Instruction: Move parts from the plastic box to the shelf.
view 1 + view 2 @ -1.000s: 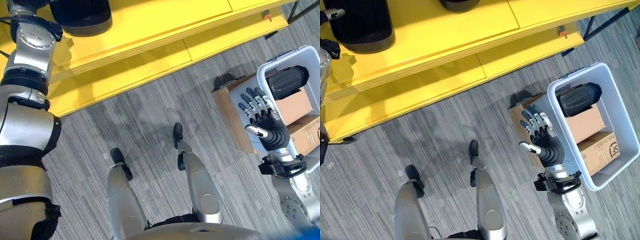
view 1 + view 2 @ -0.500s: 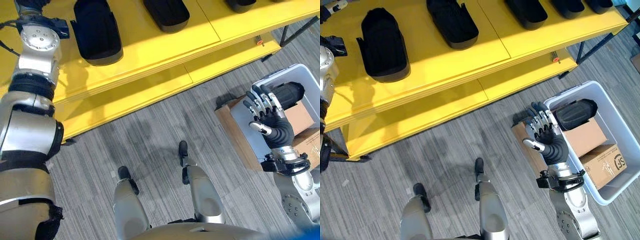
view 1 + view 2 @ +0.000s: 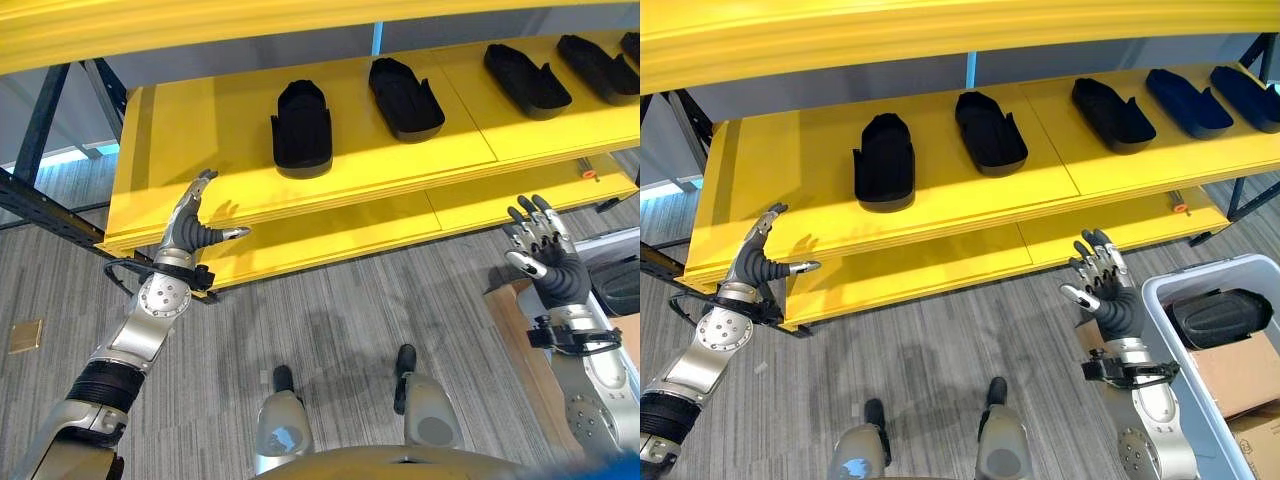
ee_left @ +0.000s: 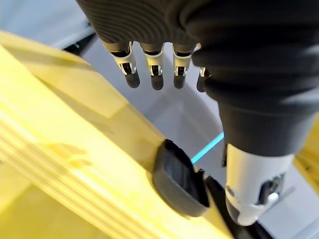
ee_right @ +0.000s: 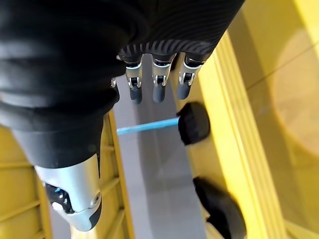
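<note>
the yellow shelf runs across the head views, and five black moulded parts lie in a row on its middle board: the first part at the left, a second part beside it, then a third part, a fourth part and a fifth part toward the right end. a lower board of the shelf shows beneath them, above the grey floor.

the left hand is raised in front of the shelf's left edge, fingers straight and spread with the thumb held out to the side — it holds nothing. the right hand is lifted palm-forward between the shelf and the plastic box, its fingers also spread and empty.

the plastic box sits on the floor at the robot's right, just beside the right arm. inside it lies one more black part, resting against a brown cardboard carton — a second carton sits in the box's near corner.
</note>
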Controlling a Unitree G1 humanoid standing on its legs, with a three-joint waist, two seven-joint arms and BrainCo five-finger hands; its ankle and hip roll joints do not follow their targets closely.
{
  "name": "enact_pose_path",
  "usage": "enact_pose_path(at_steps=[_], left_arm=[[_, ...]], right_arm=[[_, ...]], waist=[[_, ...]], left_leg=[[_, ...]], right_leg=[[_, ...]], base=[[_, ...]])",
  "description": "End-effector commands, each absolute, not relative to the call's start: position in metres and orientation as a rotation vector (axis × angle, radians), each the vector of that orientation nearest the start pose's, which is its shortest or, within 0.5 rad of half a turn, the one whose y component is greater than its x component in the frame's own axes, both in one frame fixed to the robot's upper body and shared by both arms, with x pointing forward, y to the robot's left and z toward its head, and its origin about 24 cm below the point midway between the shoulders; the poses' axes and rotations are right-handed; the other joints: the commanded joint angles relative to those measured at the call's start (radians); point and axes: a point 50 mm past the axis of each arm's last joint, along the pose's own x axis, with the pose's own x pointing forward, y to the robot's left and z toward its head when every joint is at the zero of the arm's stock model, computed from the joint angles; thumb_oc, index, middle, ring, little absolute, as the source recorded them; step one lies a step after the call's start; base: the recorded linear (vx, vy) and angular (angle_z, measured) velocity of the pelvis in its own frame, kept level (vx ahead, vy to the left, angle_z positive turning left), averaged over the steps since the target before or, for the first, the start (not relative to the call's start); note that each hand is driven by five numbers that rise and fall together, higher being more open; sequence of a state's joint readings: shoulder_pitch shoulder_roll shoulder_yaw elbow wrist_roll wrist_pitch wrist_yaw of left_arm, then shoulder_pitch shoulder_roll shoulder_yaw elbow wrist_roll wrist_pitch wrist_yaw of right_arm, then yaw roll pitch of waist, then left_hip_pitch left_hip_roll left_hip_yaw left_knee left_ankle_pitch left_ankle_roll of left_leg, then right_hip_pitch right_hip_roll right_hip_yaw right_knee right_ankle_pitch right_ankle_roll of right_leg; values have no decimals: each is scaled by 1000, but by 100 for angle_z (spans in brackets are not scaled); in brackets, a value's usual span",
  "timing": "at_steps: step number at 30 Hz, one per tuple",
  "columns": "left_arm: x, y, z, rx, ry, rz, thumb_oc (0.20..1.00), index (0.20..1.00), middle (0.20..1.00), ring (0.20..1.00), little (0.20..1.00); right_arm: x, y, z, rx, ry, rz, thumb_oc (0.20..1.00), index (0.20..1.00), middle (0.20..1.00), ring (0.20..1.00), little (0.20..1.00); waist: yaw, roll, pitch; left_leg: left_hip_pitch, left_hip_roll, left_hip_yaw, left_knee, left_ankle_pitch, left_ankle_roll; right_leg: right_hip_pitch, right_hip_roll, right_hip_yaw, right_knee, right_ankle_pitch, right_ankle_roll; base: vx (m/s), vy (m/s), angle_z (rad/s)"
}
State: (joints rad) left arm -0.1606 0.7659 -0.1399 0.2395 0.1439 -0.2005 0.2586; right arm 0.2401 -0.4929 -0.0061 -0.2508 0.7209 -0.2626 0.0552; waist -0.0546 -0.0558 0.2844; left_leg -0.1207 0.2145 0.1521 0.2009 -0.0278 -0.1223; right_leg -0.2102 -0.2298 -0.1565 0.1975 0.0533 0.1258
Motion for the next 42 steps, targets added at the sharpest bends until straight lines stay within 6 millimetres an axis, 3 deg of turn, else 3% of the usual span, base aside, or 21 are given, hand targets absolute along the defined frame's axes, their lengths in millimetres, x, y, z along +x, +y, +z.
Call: enact_pose_path(at_steps=[1,6,7,13,16,33,42], left_arm=[[292,275,147,1172,-365,108,1000,1000,1000,1000,1000],[287,271,125,1299,-295,17,1000,1000,1000,1000,1000],[291,268,113,1328,-248,-21,1000,1000,1000,1000,1000],[309,261,94,1419,-171,-60,1000,1000,1000,1000,1000],[322,260,95,1419,-151,-29,1000,1000,1000,1000,1000],[339,271,112,1467,-135,61,1000,1000,1000,1000,1000],[356,266,133,1505,-167,84,1000,1000,1000,1000,1000]], right_arm=[[207,-232,117,212,-391,88,1000,1000,1000,1000,1000],[208,-231,117,211,-379,107,1000,1000,1000,1000,1000],[210,-229,120,217,-389,118,1000,1000,1000,1000,1000],[212,-227,121,232,-398,113,1000,1000,1000,1000,1000],[211,-227,122,231,-399,119,1000,1000,1000,1000,1000],[208,-226,120,236,-389,127,1000,1000,1000,1000,1000],[208,-225,124,228,-397,148,1000,1000,1000,1000,1000]], waist=[[-33,-48,11],[-34,-47,17],[-38,-46,29],[-48,-47,59],[-56,-50,85],[-68,-60,104],[-81,-67,120]], left_leg=[[-108,71,-52,6,65,-16],[-103,75,-47,9,64,-15],[-108,77,-47,15,65,-15],[-128,83,-49,34,65,-17],[-145,86,-48,48,67,-19],[-181,85,-51,82,56,-19],[-200,85,-50,108,44,-19]], right_leg=[[107,-31,-14,-43,-42,60],[97,-29,-5,-27,-50,57],[86,-27,3,-17,-53,57],[59,-24,14,14,-62,52],[40,-22,22,25,-60,51],[4,-23,39,46,-57,46],[-17,-23,50,62,-59,48]], base=[[0,0,0],[-13,-6,-3],[-38,-2,-7],[-36,-6,-14],[-47,5,1],[1,4,-2],[0,4,-1]])
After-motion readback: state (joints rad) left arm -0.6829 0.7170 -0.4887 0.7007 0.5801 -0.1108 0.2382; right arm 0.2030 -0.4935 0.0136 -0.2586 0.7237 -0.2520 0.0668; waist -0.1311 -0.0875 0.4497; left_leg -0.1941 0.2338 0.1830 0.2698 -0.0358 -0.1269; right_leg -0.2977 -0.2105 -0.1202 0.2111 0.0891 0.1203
